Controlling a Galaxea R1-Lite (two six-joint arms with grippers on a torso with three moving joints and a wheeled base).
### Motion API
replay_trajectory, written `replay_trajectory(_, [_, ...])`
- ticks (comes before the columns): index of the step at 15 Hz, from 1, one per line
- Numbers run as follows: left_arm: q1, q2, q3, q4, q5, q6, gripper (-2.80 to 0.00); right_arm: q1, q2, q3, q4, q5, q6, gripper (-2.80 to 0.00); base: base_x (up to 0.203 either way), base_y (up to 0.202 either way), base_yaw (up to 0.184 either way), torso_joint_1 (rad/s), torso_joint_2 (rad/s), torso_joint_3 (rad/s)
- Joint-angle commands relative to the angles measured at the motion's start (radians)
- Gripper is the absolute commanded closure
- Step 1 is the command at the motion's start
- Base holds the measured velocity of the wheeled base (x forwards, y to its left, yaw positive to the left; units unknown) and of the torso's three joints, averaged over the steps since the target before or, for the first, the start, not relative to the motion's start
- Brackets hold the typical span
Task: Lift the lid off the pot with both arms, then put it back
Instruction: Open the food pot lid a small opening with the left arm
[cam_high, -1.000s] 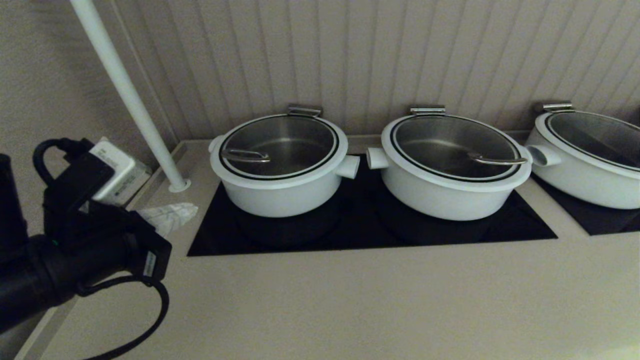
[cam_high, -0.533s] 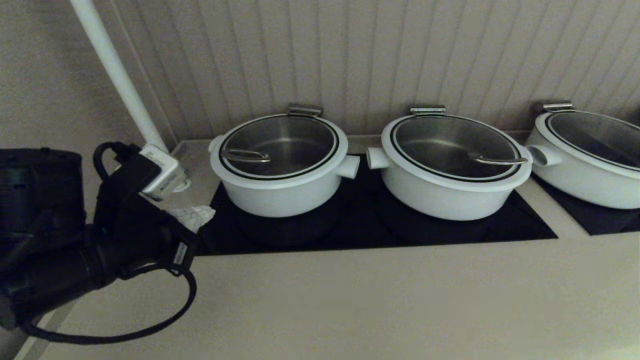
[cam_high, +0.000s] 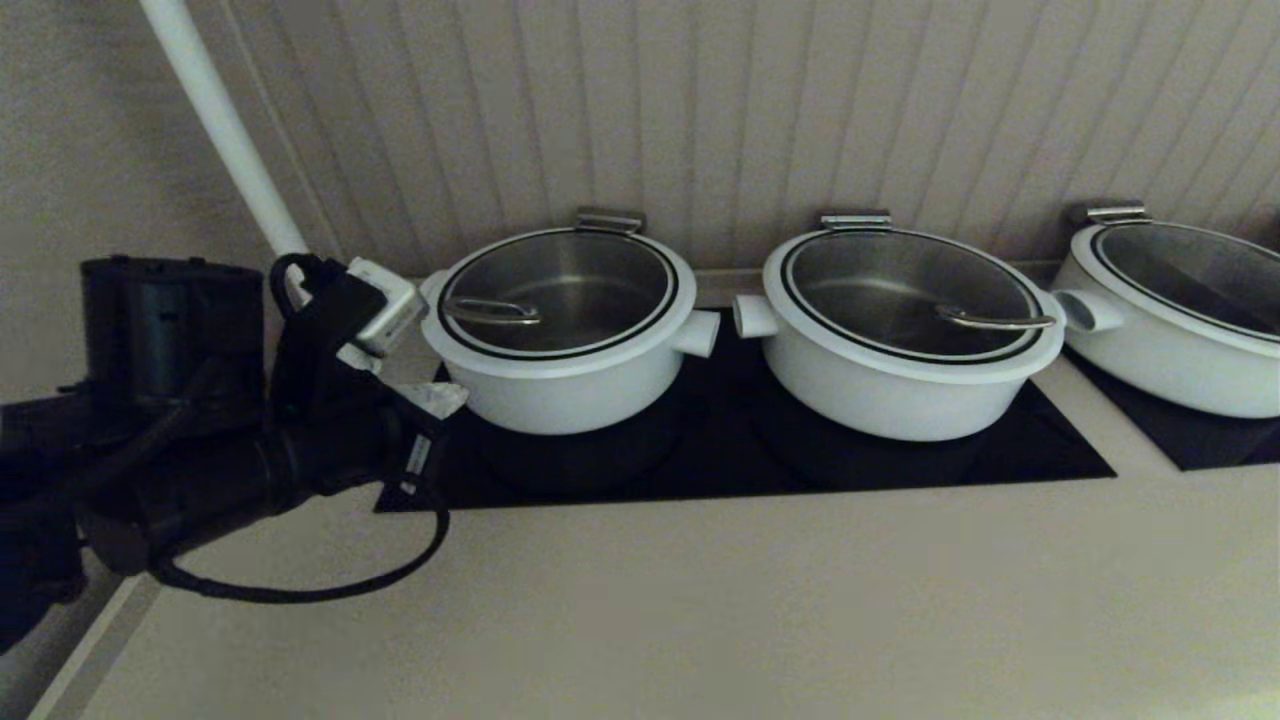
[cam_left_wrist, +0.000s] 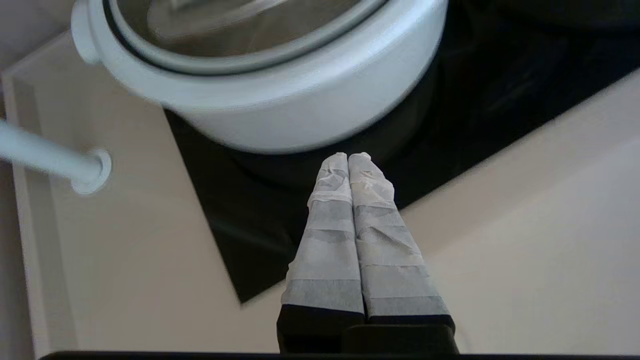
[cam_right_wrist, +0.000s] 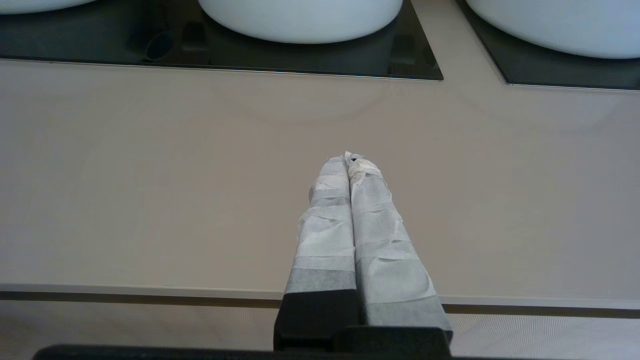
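The pot (cam_high: 570, 385) is the deeper, narrower white one, at the left of the black cooktop (cam_high: 740, 455). The glass lid (cam_high: 575, 270) sits on it, with its wire handle (cam_high: 492, 312) on the left side. My left gripper (cam_high: 440, 400) is shut and empty, just left of the pot's lower wall. In the left wrist view the gripper (cam_left_wrist: 348, 157) points at the pot (cam_left_wrist: 300, 110) under the lid (cam_left_wrist: 225, 35). My right gripper (cam_right_wrist: 348, 159) is shut and empty, low over the counter's front edge, and is out of the head view.
Two wider white pots (cam_high: 900, 385) (cam_high: 1170, 350) with lids stand to the right. A white pole (cam_high: 225, 130) rises from the counter left of the task pot, behind my left arm. The beige counter (cam_high: 750, 600) stretches in front of the cooktop.
My left arm has swung to the right, bringing its shut gripper from the counter's left edge to beside the pot. The pots and lids have not moved.
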Motion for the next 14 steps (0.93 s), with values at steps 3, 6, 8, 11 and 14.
replay_trajectory(3, [0.0,0.129,-0.019,-0.166,0.02,0.003,0.0,0.0,0.001,0.0,0.001,0.0,0.0,0.0,0.0,0.0,0.0,0.0,0.0,0.0])
replay_trajectory(6, [0.0,0.159,-0.059,-0.172,0.021,0.003,0.0,0.0,0.001,0.0,0.001,0.0,0.0,0.0,0.0,0.0,0.0,0.0,0.0,0.0])
replay_trajectory(8, [0.001,0.179,-0.08,-0.172,0.021,0.002,0.0,0.0,0.001,0.0,0.001,0.0,0.0,0.0,0.0,0.0,0.0,0.0,0.0,0.0])
replay_trajectory(11, [0.004,0.204,-0.115,-0.172,0.023,0.002,0.0,0.0,0.001,0.0,0.001,0.0,0.0,0.0,0.0,0.0,0.0,0.0,0.0,0.0])
replay_trajectory(14, [0.009,0.221,-0.127,-0.172,0.023,0.0,0.0,0.0,0.001,0.0,0.0,0.0,0.0,0.0,0.0,0.0,0.0,0.0,0.0,0.0])
